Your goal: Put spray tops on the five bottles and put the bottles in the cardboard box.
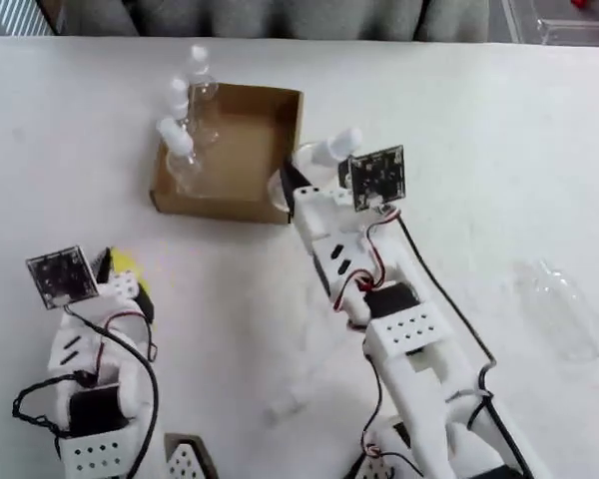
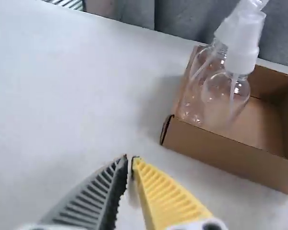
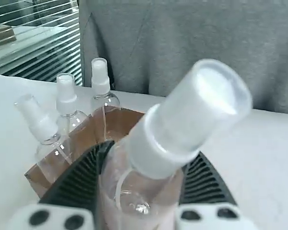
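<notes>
The cardboard box (image 1: 242, 152) stands at the back of the table. Three clear bottles with white spray tops (image 1: 185, 130) stand upright in its left part, shown again as the bottles (image 3: 67, 103) and the bottles (image 2: 225, 91). My right gripper (image 1: 298, 185) hovers at the box's right side, shut on a fourth bottle (image 3: 149, 191) whose spray top (image 3: 192, 115) is tilted away from the box. My left gripper (image 2: 128, 165) is low over bare table in front of the box's left corner, with its grey and yellow fingers together and nothing between them.
Another clear bottle (image 1: 567, 307) lies on its side at the right of the table, apart from both arms. The left arm (image 1: 90, 329) stands near the front left edge. A loose white spray top lies on the table between the arms, and bare white table lies in front of the box (image 2: 221, 148).
</notes>
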